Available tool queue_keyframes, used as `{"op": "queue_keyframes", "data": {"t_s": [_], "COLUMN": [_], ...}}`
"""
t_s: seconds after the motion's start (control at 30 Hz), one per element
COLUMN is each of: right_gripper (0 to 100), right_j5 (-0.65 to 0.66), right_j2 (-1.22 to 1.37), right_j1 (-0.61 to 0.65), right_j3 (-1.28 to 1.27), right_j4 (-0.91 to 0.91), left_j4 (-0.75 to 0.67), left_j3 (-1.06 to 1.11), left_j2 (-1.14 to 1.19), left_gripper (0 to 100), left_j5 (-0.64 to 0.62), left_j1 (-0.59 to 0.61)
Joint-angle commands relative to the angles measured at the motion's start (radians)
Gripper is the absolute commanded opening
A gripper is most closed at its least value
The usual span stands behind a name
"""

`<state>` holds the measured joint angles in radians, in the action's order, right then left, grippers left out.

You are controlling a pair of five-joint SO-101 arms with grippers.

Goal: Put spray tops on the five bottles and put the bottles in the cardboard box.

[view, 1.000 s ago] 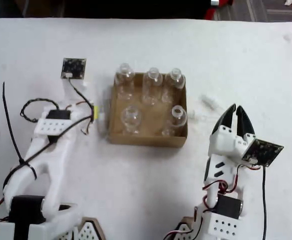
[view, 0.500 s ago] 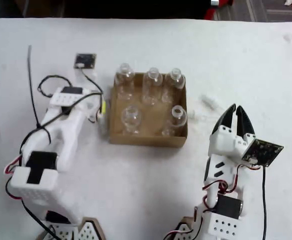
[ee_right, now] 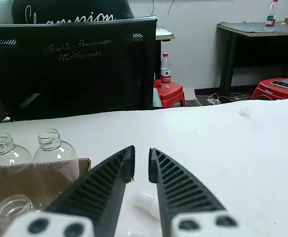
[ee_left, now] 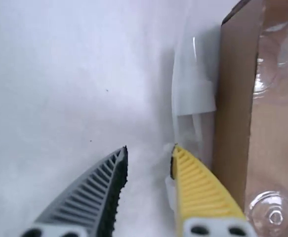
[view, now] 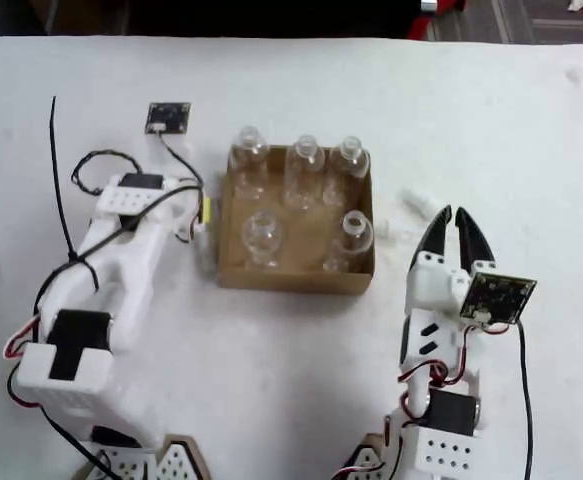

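My left gripper (ee_left: 149,148) sits just beside the brown cardboard box (view: 296,279), at 9 o'clock from it. Its grey and yellow fingers are spread apart and hold nothing. My right gripper (view: 453,210) is at 4 o'clock from the box, with its black fingers a little apart and holding nothing. Five clear round bottles (view: 304,172) stand inside the box with open necks. A small white piece (view: 418,203) lies at 3 o'clock.

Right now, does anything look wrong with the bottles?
Yes. All five bottles already stand in the box, but their necks are open, with no tops on. A small white part lies loose on the table beside the box.
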<state>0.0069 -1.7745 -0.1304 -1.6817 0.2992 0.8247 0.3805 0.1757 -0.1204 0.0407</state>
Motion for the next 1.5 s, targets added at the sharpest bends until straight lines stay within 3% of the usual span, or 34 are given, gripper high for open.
{"op": "queue_keyframes", "data": {"t_s": [0.0,0.1,0.2,0.5,0.63,0.7,0.83,1.0,1.17,1.23,1.33,1.47], "right_gripper": [3.5,3.5,3.6,3.8,3.8,3.9,3.9,3.9,3.9,3.9,3.9,3.9], "right_j5": [0.031,0.032,0.034,0.034,0.034,0.034,0.034,0.034,0.034,0.034,0.034,0.034], "right_j2": [-0.001,-0.001,-0.001,-0.001,-0.001,-0.001,0.001,0.001,0.001,0.001,0.001,0.001], "right_j1": [0.015,0.015,0.015,0.016,0.016,0.016,0.016,0.016,0.016,0.016,0.016,0.016], "right_j3": [-0.009,-0.009,-0.009,-0.009,-0.009,-0.009,-0.009,-0.009,-0.009,-0.009,-0.009,-0.009], "right_j4": [0.012,0.012,0.012,0.012,0.012,0.012,0.012,0.012,0.012,0.012,0.012,0.012], "left_j4": [-0.023,-0.020,-0.018,-0.015,-0.015,0.031,0.178,0.170,0.204,0.301,0.534,0.850], "left_j3": [0.002,0.023,0.034,0.044,0.055,0.044,-0.051,-0.071,-0.196,-0.242,-0.331,-0.428], "left_j2": [-0.054,-0.054,-0.054,-0.054,-0.054,-0.058,-0.056,-0.054,-0.054,-0.062,-0.064,-0.064], "left_gripper": [12,8,11,15,6,3,8,2,2,2,3,3], "left_j5": [-0.006,0.000,0.066,0.074,0.164,0.203,0.204,0.241,0.233,0.229,0.377,0.784], "left_j1": [0.002,0.022,0.045,0.059,0.061,0.059,0.062,0.068,0.223,0.251,0.249,0.232]}}
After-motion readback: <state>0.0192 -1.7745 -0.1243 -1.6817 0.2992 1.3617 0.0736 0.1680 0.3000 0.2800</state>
